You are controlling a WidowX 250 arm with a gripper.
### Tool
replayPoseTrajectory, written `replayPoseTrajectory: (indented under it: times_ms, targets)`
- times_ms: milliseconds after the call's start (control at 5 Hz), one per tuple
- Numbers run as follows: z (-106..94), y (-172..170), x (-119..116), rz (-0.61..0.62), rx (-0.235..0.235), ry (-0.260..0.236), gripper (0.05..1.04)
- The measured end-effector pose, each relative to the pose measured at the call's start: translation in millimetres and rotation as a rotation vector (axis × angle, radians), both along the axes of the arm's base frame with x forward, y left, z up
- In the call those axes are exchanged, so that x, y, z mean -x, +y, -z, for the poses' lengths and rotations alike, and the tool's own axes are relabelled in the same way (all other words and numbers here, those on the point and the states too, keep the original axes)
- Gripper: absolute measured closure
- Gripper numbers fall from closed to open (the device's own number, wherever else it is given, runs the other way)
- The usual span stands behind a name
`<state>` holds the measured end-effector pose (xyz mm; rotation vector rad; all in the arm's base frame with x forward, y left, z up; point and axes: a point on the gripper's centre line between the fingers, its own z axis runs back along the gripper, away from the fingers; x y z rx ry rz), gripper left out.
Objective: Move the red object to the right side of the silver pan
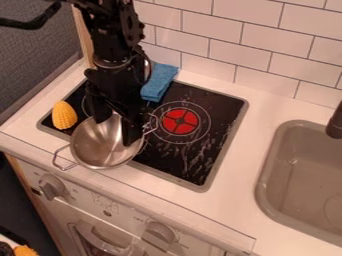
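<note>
A: ok, what's at the far left?

B: Bottom corner, well below and left of the silver pan, there's something orange, cut off by the edge. Then a dial on the white front, below the pan. Yellow corn sits just beside the pan's upper left, can't tell if they touch.

A: And the pan itself?

B: On the left part of the black stove top, one wire handle pointing lower left, the other upper right. The tool hangs down over it, pretty wide open, one finger near the back rim and one over the bowl. Just the pan's metal shows between them, so it looks empty-handed to me.

A: Keep going right?

B: Blue cloth, behind the pan and a bit right. Second dial, below and right of it. Then the red disc with dark cross lines, inside the burner rings, already right of the pan. Honestly can't tell if it's loose or part of the stove. Past that, well right of the pan, a grey-beige sink set in the white table, dark tap at its right.
</note>
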<state>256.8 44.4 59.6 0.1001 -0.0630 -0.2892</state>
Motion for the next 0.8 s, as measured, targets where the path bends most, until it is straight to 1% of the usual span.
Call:
replayPoseTrajectory:
  times_ms: [200,400,600,800]
  targets:
    - [5.2,-1,1,0.000,0.006,0.020,0.082]
    - [4.6,-2,1,0.027,0.019,0.016,0.082]
    - [-7.2,0,-10,0.005,0.045,-0.002,0.082]
    - [-17.1,12,-33,-0.053,0.033,-0.022,0.082]
